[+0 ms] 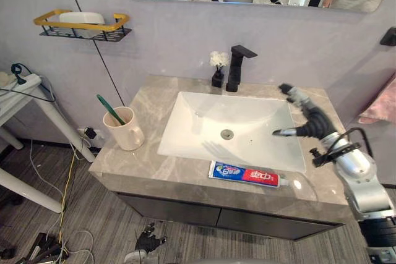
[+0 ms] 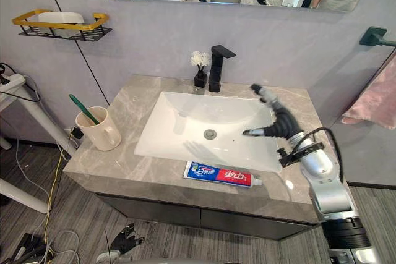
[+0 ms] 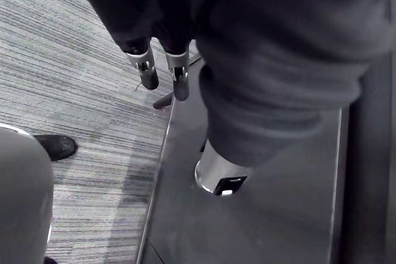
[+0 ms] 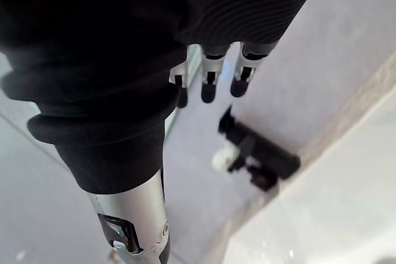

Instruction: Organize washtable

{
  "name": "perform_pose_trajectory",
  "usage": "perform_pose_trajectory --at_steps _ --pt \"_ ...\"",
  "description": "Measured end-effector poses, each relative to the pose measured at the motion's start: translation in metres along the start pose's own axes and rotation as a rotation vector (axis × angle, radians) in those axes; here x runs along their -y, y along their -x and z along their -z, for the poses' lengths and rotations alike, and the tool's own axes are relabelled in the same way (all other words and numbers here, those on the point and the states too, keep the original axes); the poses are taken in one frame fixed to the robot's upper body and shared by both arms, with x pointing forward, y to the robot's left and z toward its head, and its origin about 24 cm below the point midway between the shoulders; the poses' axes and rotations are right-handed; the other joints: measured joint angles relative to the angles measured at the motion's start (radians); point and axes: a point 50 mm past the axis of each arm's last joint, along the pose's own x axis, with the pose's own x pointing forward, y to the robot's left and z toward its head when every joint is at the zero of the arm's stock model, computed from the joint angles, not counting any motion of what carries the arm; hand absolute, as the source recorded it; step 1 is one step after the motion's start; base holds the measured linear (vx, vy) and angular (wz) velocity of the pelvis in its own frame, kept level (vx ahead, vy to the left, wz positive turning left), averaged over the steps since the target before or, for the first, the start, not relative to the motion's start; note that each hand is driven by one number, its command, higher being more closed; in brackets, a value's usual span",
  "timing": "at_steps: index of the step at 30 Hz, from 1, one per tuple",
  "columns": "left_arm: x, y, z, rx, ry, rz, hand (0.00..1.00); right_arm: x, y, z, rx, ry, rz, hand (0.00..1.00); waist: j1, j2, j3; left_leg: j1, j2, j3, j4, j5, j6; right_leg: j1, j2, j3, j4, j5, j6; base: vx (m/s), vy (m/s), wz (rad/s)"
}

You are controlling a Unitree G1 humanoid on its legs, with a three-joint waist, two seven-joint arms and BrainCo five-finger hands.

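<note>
Toothpaste tube [image 1: 247, 175] lies flat on the counter [image 1: 124, 165], along the front rim of the basin [image 1: 185, 122] and toward its right corner, with the cap pointing right. Loose on that narrow front strip it looks out of place, so I judge it is the thing to put away. The cup [image 1: 124, 129] stands upright on the counter left of the basin with a green toothbrush [image 1: 110, 109] leaning in it. That seems the natural home for the tube, since the cup holds long things on end and keeps them off the wet edge. Behind the basin, the black faucet [image 1: 237, 66] and a small vase of white flowers [image 1: 218, 69] sit close together by the wall. They are out of the way there and I would leave them be.

My right hand [image 1: 309, 122] hangs above the right side of the basin, fingers straight and spread, thumb out toward the drain, holding nothing. It is near the tube but apart from it, farther back from the basin's front rim. I hold it wide so it can come down over the tube's flat body. My left hand [image 3: 179, 75] hangs low, well below the basin near the floor, fingers relaxed and empty.
</note>
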Motion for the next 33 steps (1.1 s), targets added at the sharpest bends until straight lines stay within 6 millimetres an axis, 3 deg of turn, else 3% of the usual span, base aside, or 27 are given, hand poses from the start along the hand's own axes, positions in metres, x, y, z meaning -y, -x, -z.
perform_pose_trajectory --at_steps 9,15,18,26,33 --pt "0.006 -0.005 -0.008 0.001 -0.090 0.058 0.00 -0.062 0.002 0.008 -0.040 0.059 -0.373 0.00 0.009 -0.004 0.008 -0.001 -0.001 -0.003 -0.007 0.000 0.000 -0.001 0.000 -0.004 0.002 -0.003 0.002 -0.02 0.005 0.01" --pt "0.011 -0.009 -0.015 0.008 -0.147 0.086 0.00 -0.086 0.008 0.013 -0.065 0.162 -0.537 0.00 0.010 -0.016 0.024 0.001 0.000 -0.002 -0.002 0.001 0.000 -0.002 0.001 -0.003 0.000 -0.004 0.002 0.00 0.000 0.00" --pt "0.013 -0.010 -0.017 0.007 -0.155 0.093 0.00 -0.090 0.009 0.014 -0.064 0.227 -0.563 0.00 0.010 -0.023 0.029 0.000 0.000 -0.002 0.004 0.000 0.000 -0.001 0.001 -0.004 0.001 -0.004 0.002 0.00 0.000 0.00" --pt "0.018 -0.010 -0.017 0.002 -0.168 0.111 0.00 -0.089 0.010 0.016 -0.051 0.438 -0.545 0.00 0.007 -0.013 0.035 -0.006 0.002 0.000 0.008 0.000 0.000 -0.002 0.001 -0.001 0.002 -0.004 0.002 -0.02 0.004 0.00" --pt "0.018 -0.010 -0.017 -0.001 -0.160 0.111 0.00 -0.084 0.007 0.016 -0.048 0.483 -0.504 0.00 0.007 -0.010 0.035 -0.015 0.001 0.000 0.008 0.000 0.000 -0.009 0.002 -0.001 0.001 -0.003 0.002 0.00 0.000 0.00"
